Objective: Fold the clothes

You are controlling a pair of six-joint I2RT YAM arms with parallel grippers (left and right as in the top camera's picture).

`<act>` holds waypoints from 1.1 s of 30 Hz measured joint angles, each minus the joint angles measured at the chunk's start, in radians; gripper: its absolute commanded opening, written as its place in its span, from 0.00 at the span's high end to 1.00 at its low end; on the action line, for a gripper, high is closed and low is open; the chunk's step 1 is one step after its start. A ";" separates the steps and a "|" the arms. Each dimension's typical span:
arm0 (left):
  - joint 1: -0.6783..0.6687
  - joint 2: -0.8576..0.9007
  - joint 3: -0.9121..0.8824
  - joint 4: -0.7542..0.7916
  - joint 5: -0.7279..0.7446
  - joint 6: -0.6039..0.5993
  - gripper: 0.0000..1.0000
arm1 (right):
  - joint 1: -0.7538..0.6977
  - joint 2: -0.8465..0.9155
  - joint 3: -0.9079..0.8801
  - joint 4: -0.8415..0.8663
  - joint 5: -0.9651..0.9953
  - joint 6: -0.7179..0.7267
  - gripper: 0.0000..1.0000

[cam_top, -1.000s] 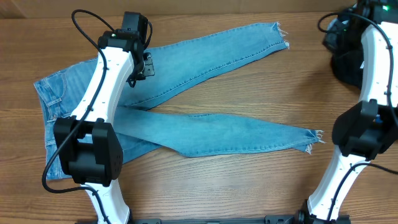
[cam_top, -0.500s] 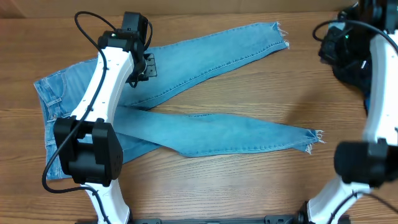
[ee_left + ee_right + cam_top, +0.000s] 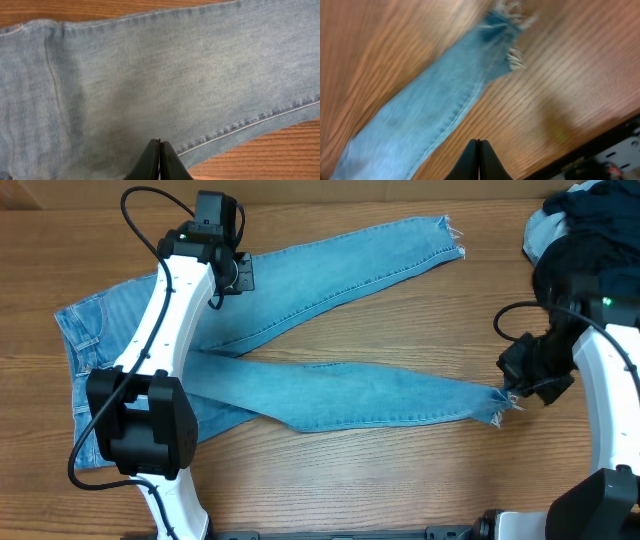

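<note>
At the right gripper: pressed fully shut, empty, hanging just beside the frayed hem of the jeans, and far the nearer claw to it. Outward from that hem, running long and leftward across the table to the waist. At the left gripper: shut too, holding nothing, over the other leg, well apart from that hem.

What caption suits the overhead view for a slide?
Light blue jeans on a table: left gripper over one leg, right gripper at the other's hem.
</note>
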 measured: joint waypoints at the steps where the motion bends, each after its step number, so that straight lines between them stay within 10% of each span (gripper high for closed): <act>1: 0.000 0.000 0.000 0.002 0.000 0.002 0.93 | -0.002 -0.004 -0.029 0.021 0.003 0.021 0.70; 6: 0.000 0.000 0.000 0.004 0.015 0.019 0.93 | -0.040 -0.006 -0.193 0.143 -0.012 0.100 0.39; 33: 0.000 0.000 0.000 0.000 0.023 0.029 0.92 | -0.201 0.114 -0.370 0.507 -0.101 0.143 0.56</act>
